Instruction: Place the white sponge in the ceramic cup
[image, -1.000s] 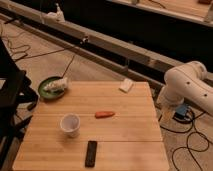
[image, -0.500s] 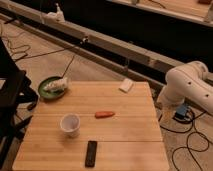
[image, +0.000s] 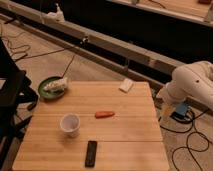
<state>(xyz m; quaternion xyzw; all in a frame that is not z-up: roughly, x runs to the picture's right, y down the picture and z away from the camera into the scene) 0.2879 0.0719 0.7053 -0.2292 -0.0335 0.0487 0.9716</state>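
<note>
Only my arm has moved in the last second: it stays off the table's (image: 131, 141) right edge, with the gripper (image: 168, 106) low beside it. I cannot tell whether it is open or closed. The sponge (image: 126, 85) lies at the far edge, well apart from the cup (image: 70, 124) at the front left. The carrot (image: 104, 114) lies between them, and the remote (image: 91, 153) is near the front edge.

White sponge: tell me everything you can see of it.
The white sponge is a small flat rectangular pad, soft-looking, lying slightly askew at the far edge of the wooden table, right of centre. Only the table touches it. The gripper hangs beside the table's right edge, well apart from it.
</note>
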